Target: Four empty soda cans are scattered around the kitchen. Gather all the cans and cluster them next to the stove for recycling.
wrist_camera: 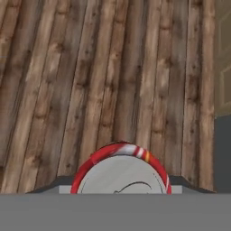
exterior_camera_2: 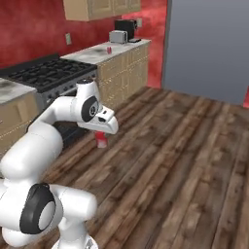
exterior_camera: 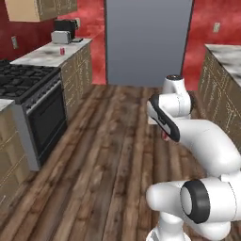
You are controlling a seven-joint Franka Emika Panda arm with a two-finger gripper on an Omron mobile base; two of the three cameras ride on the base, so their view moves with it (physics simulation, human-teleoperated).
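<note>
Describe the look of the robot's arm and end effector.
The arm is made of glossy white, rounded, tube-like segments. Its joints carry dark caps and rings, and a black strip runs along the link near the wrist. No cables show, but a few small dark markings do. The end effector has small dark fingertips, seen low in the hand view.

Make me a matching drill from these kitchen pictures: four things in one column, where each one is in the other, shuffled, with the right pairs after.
Things
1. red can with the silver top
2. small red can
3. toaster
4. stove

Places
A. on the counter, beside the black appliance by the wall
B. between two counter runs, on the left
C. in the pincer, above the wooden floor
D. alone on the marble counter past the stove

Pairs: 1-C, 2-D, 3-A, 4-B
</note>
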